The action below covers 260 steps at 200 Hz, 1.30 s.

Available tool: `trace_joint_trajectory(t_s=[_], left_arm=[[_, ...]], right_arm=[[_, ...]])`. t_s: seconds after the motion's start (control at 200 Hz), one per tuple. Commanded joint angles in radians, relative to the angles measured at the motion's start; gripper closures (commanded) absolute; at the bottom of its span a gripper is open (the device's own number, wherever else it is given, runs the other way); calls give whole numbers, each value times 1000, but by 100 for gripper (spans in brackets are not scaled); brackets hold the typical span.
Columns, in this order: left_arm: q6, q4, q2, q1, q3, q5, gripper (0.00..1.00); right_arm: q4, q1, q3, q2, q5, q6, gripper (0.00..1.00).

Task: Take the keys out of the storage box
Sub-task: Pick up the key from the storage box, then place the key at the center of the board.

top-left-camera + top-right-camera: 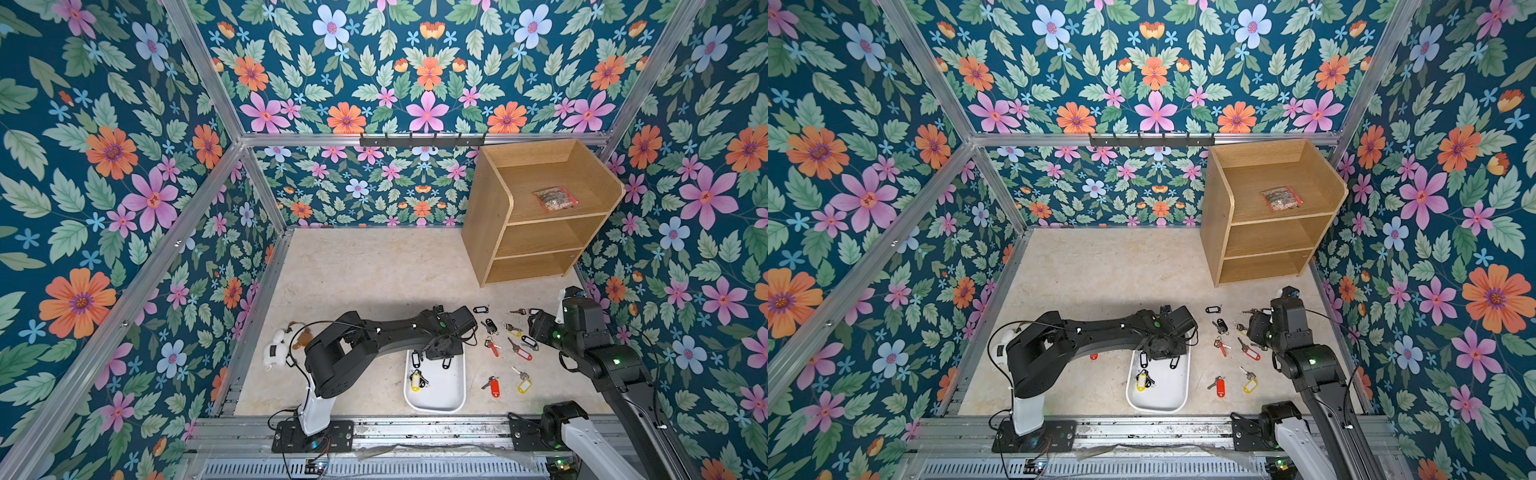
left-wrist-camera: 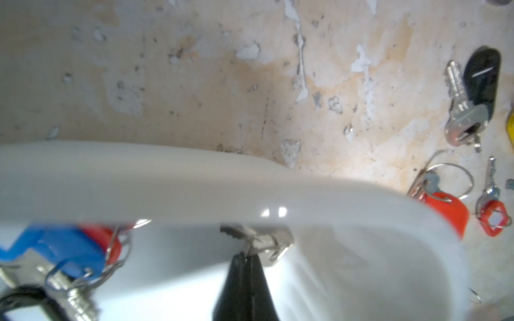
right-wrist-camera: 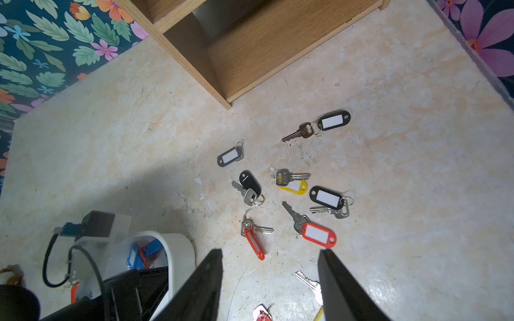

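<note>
Keys (image 1: 415,380) lie in the box (image 1: 444,392), long axis 12-to-6; others sit on the table (image 1: 353,270) at its 3 o'clock. Left pincer (image 2: 246,255), nearer, clenches a silver key (image 2: 267,246) at the box's 12 o'clock wall; right pincer (image 3: 271,251) gapes empty.

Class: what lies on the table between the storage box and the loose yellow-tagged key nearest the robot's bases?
One red-tagged key, apart from both the storage box and the yellow-tagged key; both top views show it.
</note>
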Motion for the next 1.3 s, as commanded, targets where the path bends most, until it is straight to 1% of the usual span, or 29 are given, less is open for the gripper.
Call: trace_joint_trajectory(t_s=[0.0,0.25,0.365,0.445,0.465,0.59,0.685,0.73,0.775,0.83,0.91,1.01,1.085,1.09,1.12,1.155,1.18,1.21,1.235,1.245,1.25,1.26,1.285,1.295], left_arm=[[25,-67,-16,0,15,-48,100],[63,-175,-104,-2,90,-119,100],[69,-268,-192,5,118,-182,100],[64,-313,-279,29,102,-218,100],[63,-346,-305,39,92,-226,100],[55,-420,-471,117,4,-261,100],[77,-427,-588,227,-116,-233,100],[91,-426,-628,286,-177,-218,100],[102,-418,-662,327,-237,-208,100],[120,-395,-684,382,-306,-180,100],[139,-336,-693,425,-393,-136,100],[140,-258,-664,440,-457,-100,100],[142,-227,-631,445,-472,-86,100],[143,-226,-629,445,-471,-86,99],[143,-226,-617,446,-469,-86,86],[144,-228,-607,445,-460,-86,63],[146,-233,-603,444,-452,-91,50],[147,-241,-603,443,-441,-94,40],[146,-252,-606,444,-429,-100,34],[145,-256,-607,444,-425,-104,29],[145,-260,-608,444,-422,-106,21],[144,-266,-610,444,-417,-109,12],[141,-283,-618,440,-406,-122,3],[139,-292,-622,440,-397,-126,1]], right_arm=[[23,1,-4,2,12,5,41],[23,0,-4,3,12,5,41],[23,1,-4,3,13,5,41],[22,1,-4,5,12,5,41],[22,2,-5,6,12,5,41],[23,2,-6,8,11,5,41],[25,2,-5,9,11,5,41],[24,1,-5,10,10,5,41],[25,2,-6,12,10,5,41],[25,2,-6,11,11,3,41],[25,2,-6,11,11,5,41],[25,3,-6,14,11,5,41],[24,3,-6,14,11,5,41],[24,4,-6,14,11,5,41],[25,3,-6,14,11,6,41],[23,3,-4,13,11,5,41],[22,4,-5,14,11,5,41],[23,4,-5,14,11,5,41],[23,6,-6,16,11,5,41],[23,5,-5,16,11,6,41],[22,6,-5,16,11,6,41],[23,6,-6,16,11,5,41],[23,5,-6,16,11,5,41],[24,5,-6,16,11,5,41]])
